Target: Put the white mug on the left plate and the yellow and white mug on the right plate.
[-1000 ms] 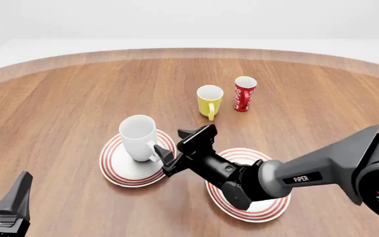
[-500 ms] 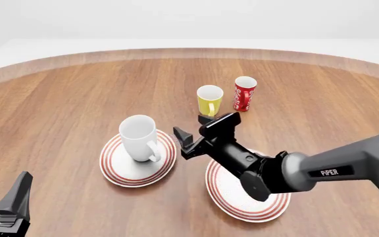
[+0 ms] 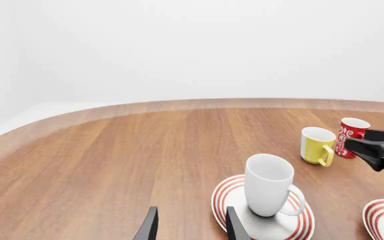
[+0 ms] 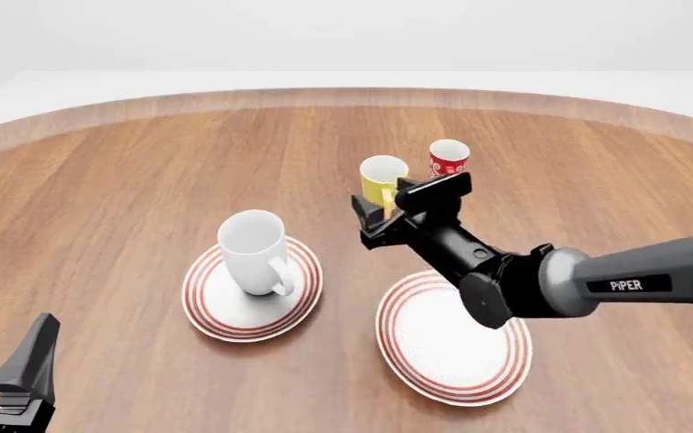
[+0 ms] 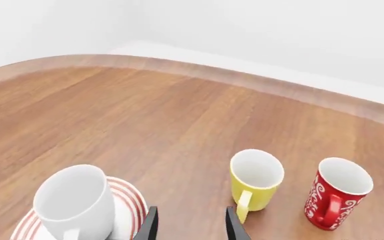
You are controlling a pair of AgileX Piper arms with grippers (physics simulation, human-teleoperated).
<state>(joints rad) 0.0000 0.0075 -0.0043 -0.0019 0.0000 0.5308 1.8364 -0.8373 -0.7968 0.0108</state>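
Observation:
The white mug (image 4: 253, 251) stands upright on the left plate (image 4: 217, 311), handle toward the front right; it also shows in the left wrist view (image 3: 268, 184) and the right wrist view (image 5: 76, 205). The yellow and white mug (image 4: 382, 178) stands on the bare table behind the right plate (image 4: 453, 341), which holds nothing. My right gripper (image 4: 397, 200) is open and empty, hovering just in front of the yellow mug (image 5: 255, 177) and partly hiding it. My left gripper (image 4: 10, 365) is open and empty at the near left edge.
A tall red patterned cup (image 4: 448, 160) stands just right of the yellow mug, close to my right gripper's far finger. The curved far table edge (image 4: 346, 94) runs behind. The right arm (image 4: 587, 280) stretches over the right plate's far side.
My right gripper has drawn away from the white mug and moved back and to the right, up to the yellow mug. The white mug stays on the left plate. The left arm has not moved.

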